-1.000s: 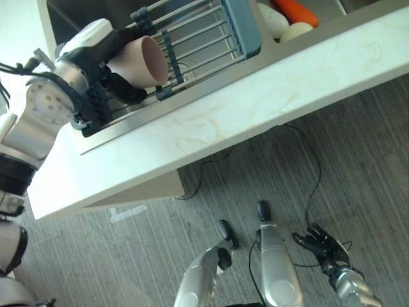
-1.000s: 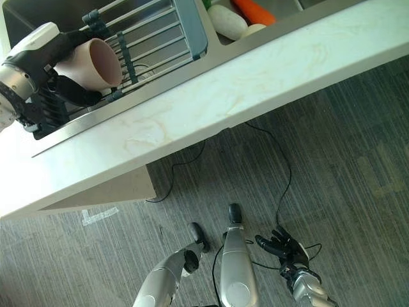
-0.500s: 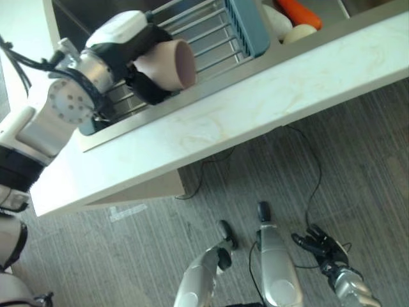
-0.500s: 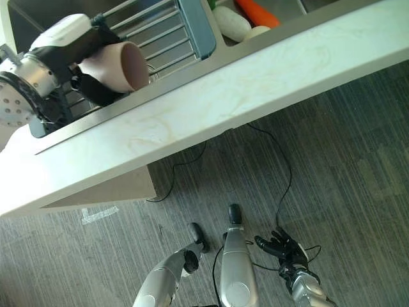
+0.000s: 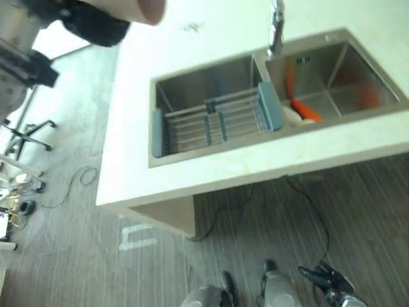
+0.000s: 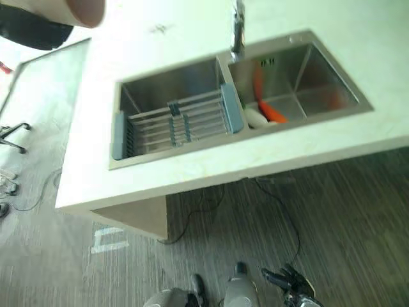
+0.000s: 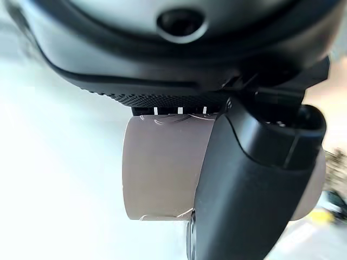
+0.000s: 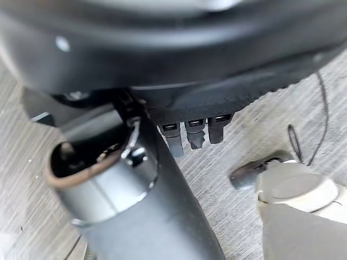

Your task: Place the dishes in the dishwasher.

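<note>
A beige cup is held high at the upper left, clear of the counter, with my left hand shut round it. The left wrist view shows the cup on its side, clamped between the palm and the thumb. The grey dish rack in the left sink basin holds no dishes. My right hand hangs low over the floor, fingers relaxed and holding nothing.
A pale counter carries a double steel sink with a faucet. An orange carrot and a white item lie in the right basin. A chair base stands on the floor at the left.
The camera has swung to take in the whole sink. My left hand has lifted the cup off the rack, up and away toward the left. The right hand still hangs low.
</note>
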Controlling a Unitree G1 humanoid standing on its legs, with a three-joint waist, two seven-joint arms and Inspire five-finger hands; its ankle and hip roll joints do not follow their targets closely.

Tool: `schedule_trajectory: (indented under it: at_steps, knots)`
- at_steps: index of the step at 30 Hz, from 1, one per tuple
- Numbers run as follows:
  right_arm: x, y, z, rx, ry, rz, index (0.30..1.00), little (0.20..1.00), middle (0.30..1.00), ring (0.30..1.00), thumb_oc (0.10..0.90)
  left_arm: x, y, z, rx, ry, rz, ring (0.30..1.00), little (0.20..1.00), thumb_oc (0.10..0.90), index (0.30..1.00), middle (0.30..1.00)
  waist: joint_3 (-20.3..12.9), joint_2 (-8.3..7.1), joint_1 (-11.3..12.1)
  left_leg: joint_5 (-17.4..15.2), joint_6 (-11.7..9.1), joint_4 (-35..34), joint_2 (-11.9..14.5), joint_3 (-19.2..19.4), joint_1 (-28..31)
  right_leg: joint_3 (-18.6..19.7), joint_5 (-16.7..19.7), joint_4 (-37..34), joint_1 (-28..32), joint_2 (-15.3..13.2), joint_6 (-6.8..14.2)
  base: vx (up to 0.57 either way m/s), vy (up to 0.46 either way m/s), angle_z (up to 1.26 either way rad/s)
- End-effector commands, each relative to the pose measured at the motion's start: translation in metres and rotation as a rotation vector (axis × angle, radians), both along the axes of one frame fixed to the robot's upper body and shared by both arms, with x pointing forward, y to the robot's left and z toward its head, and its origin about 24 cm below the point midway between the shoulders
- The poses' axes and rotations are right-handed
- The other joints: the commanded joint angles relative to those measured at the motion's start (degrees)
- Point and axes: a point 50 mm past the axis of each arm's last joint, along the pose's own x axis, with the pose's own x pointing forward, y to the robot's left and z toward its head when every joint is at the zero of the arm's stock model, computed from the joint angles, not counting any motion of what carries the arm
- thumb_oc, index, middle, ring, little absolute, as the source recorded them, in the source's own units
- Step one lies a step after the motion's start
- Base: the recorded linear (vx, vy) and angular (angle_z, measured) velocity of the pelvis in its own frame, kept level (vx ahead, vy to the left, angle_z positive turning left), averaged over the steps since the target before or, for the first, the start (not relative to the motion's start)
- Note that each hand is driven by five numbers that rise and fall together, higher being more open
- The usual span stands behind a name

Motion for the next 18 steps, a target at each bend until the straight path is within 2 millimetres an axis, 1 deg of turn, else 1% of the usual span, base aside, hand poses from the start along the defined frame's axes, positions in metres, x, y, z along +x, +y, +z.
schedule_trajectory:
  at_steps: [1, 2, 3, 4, 5, 7, 8, 10, 11, 12, 13, 15, 16, 18]
  knots:
    - [-0.013, -0.013, 0.006, -0.044, 0.025, 0.082, 0.900, 0.900, 0.900, 0.900, 0.800, -0.047, 0.041, 0.054, -0.162, -0.306, 0.060, 0.300, 0.300, 0.400, 0.300, 0.300, -2.79, 1.12, -0.16, -2.31, -5.95, 9.45, 6.34, 2.01, -6.34, -3.90, -6.09, 0.53, 1.44, -2.53, 5.57, -0.56, -0.146, 1.90]
    - [-0.014, -0.020, 0.009, -0.084, 0.043, 0.123, 0.900, 0.900, 0.900, 0.900, 0.800, -0.057, 0.055, 0.046, -0.204, -0.273, 0.058, 0.300, 0.300, 0.400, 0.300, 0.300, -2.01, 1.92, 2.86, 1.62, -8.34, 9.45, 9.51, 3.31, -10.78, -8.22, -6.61, 0.53, 1.86, -3.79, 5.74, -0.62, -0.133, 3.65]
    - [-0.013, -0.022, 0.010, -0.086, 0.040, 0.103, 0.900, 0.900, 0.900, 0.900, 0.800, -0.058, 0.059, 0.040, -0.228, -0.254, 0.055, 0.300, 0.300, 0.400, 0.300, 0.300, -2.14, 1.45, 3.32, 0.85, -8.84, 9.45, 9.84, 4.54, -9.65, -9.74, -7.43, 0.53, 2.65, -4.95, 6.36, -0.60, -0.084, 4.18]
    - [-0.011, -0.022, 0.010, -0.080, 0.032, 0.086, 0.900, 0.900, 0.900, 0.900, 0.800, -0.058, 0.060, 0.035, -0.240, -0.248, 0.045, 0.300, 0.300, 0.400, 0.300, 0.300, -2.17, 1.11, 3.32, 1.08, -8.42, 9.45, 10.23, 6.40, -8.66, -11.24, -6.93, 0.53, 2.65, -5.77, 6.36, -0.38, 0.029, 3.82]
    - [-0.006, -0.019, 0.010, -0.064, 0.017, 0.085, 0.900, 0.900, 0.900, 0.900, 0.800, -0.056, 0.063, 0.024, -0.269, -0.235, 0.037, 0.300, 0.300, 0.400, 0.300, 0.300, -2.32, -0.11, 3.54, 0.99, -7.08, 9.45, 9.94, 8.84, -6.35, -13.00, -5.67, 0.53, 2.27, -7.27, 6.02, -0.42, 0.092, 2.17]
    - [0.000, -0.013, 0.008, -0.050, 0.001, 0.107, 0.900, 0.900, 0.900, 0.900, 0.800, -0.057, 0.067, 0.012, -0.292, -0.224, 0.031, 0.300, 0.300, 0.400, 0.300, 0.300, -2.27, -1.87, 3.92, -0.02, -5.40, 9.45, 8.17, 9.26, -4.28, -14.11, -4.24, 0.53, 2.06, -8.90, 5.78, -0.33, 0.139, 1.54]
    - [0.002, -0.008, 0.006, -0.032, -0.011, 0.112, 0.900, 0.900, 0.900, 0.900, 0.800, -0.059, 0.070, 0.005, -0.316, -0.217, 0.014, 0.300, 0.300, 0.400, 0.300, 0.300, -2.29, -2.74, 4.10, -0.29, -4.69, 9.45, 7.55, 9.76, -3.37, -15.25, -3.61, 0.53, 2.22, -9.58, 5.63, -0.21, 0.144, 1.36]
    - [0.002, -0.005, 0.005, -0.016, -0.025, 0.099, 0.900, 0.900, 0.900, 0.900, 0.800, -0.059, 0.071, 0.002, -0.328, -0.212, 0.000, 0.300, 0.300, 0.400, 0.300, 0.300, -2.41, -3.10, 4.05, -0.90, -4.36, 9.45, 7.74, 10.75, -3.12, -16.51, -3.25, 0.53, 2.37, -9.90, 5.60, -0.20, 0.183, 0.92]
    - [0.002, -0.002, 0.004, 0.003, -0.049, 0.059, 0.900, 0.900, 0.900, 0.900, 0.800, -0.060, 0.070, -0.001, -0.338, -0.201, -0.035, 0.300, 0.300, 0.400, 0.300, 0.300, -2.92, -3.02, 3.60, -1.98, -4.22, 9.45, 8.76, 12.74, -3.11, -18.96, -2.55, 0.53, 2.63, -10.28, 6.02, -0.20, 0.282, 0.61]
    - [0.002, -0.002, 0.003, 0.006, -0.053, 0.052, 0.900, 0.900, 0.900, 0.900, 0.800, -0.059, 0.070, -0.001, -0.345, -0.188, -0.044, 0.300, 0.300, 0.400, 0.300, 0.300, -3.32, -2.94, 3.19, -2.34, -4.25, 9.45, 9.12, 13.11, -3.15, -20.04, -2.16, 0.53, 2.76, -10.53, 6.33, -0.18, 0.380, 0.92]
    - [0.002, -0.001, 0.003, 0.002, -0.053, 0.054, 0.900, 0.900, 0.900, 0.900, 0.800, -0.057, 0.070, -0.003, -0.352, -0.168, -0.049, 0.300, 0.300, 0.400, 0.300, 0.300, -3.65, -2.95, 3.11, -2.81, -4.19, 9.45, 8.92, 13.02, -3.24, -20.74, -1.67, 0.53, 2.79, -10.94, 6.84, -0.06, 0.346, 1.20]
    - [0.006, 0.005, 0.001, 0.015, -0.052, 0.052, 0.900, 0.900, 0.900, 0.900, 0.800, -0.053, 0.064, -0.009, -0.334, -0.122, -0.059, 0.300, 0.300, 0.400, 0.300, 0.300, -3.89, -3.27, 4.62, -4.78, -3.50, 9.45, 6.31, 9.25, -3.68, -20.48, 0.07, 0.53, 2.47, -11.72, 8.24, 0.00, 0.382, 1.08]
    - [0.013, 0.013, -0.001, 0.023, -0.062, 0.056, 0.900, 0.900, 0.900, 0.900, 0.800, -0.050, 0.058, -0.015, -0.320, -0.097, -0.078, 0.300, 0.300, 0.400, 0.300, 0.300, -3.69, -3.47, 6.00, -6.16, -2.75, 9.45, 4.71, 7.52, -3.65, -21.18, 2.02, 0.53, 2.68, -13.31, 9.14, 0.01, 0.405, 0.41]
    - [0.021, 0.020, -0.001, 0.025, -0.083, 0.049, 0.900, 0.900, 0.900, 0.900, 0.800, -0.050, 0.051, -0.019, -0.296, -0.071, -0.106, 0.300, 0.300, 0.400, 0.300, 0.300, -3.29, -3.50, 7.69, -7.04, -1.79, 9.45, 3.50, 6.36, -3.44, -22.95, 3.83, 0.53, 4.01, -14.95, 9.35, 0.00, 0.347, 0.26]
